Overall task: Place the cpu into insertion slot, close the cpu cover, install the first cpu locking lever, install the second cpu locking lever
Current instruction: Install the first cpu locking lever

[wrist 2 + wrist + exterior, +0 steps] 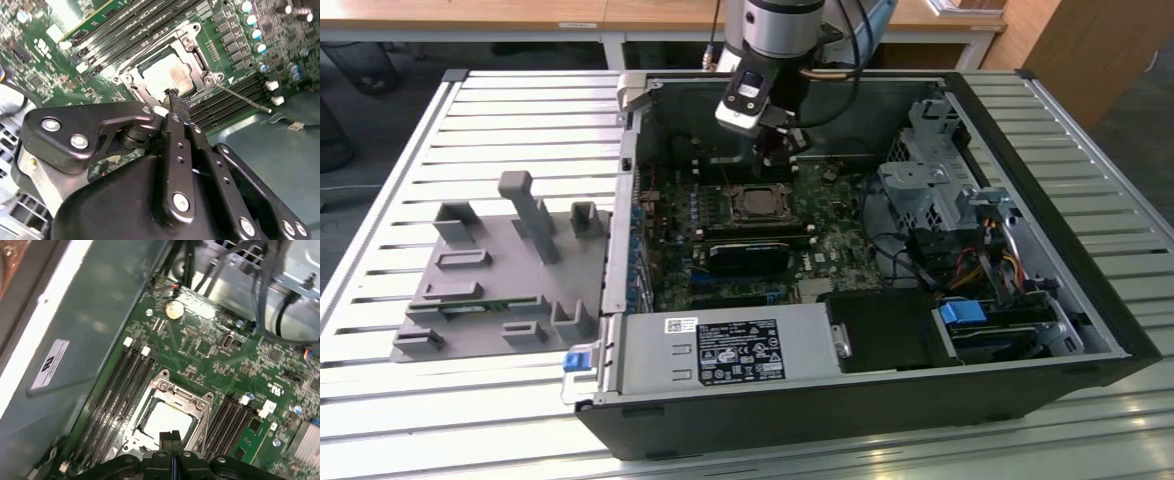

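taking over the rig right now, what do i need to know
Gripper: shut, nothing seen in it, tips at the cover's edge.
Cpu sits in the slot; cover is down over it.
One lever sticks out free beside the cover.
Done: cpu placed, cover closed. Left: that lever; the other's state I cannot tell.

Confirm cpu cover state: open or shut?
Shut. In both wrist views the cpu cover lies flat, its frame surrounding the cpu, whose metal top shows through the square cut-out.
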Robot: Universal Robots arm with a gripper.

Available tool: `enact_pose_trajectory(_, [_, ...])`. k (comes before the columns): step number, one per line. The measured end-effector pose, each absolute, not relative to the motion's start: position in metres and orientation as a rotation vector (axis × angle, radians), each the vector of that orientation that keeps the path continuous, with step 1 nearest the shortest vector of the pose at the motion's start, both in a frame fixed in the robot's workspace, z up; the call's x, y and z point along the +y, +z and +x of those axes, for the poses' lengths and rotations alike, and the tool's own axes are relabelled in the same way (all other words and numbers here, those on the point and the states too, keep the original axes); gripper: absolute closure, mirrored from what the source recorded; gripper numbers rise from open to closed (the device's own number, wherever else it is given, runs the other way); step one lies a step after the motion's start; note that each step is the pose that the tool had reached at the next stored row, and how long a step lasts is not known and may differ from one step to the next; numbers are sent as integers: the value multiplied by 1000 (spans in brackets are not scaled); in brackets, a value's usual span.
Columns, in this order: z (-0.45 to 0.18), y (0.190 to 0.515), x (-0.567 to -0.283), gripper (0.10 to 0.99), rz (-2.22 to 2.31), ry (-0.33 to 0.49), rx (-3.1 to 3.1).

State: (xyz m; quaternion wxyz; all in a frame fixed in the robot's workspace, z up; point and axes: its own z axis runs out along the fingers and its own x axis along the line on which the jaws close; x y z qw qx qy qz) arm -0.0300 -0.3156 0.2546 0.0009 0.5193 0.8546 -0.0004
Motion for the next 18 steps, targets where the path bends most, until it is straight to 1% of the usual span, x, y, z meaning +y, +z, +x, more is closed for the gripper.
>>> enact_pose_trajectory(18, [-30, 254, -316, 980, 1210, -1, 2897])
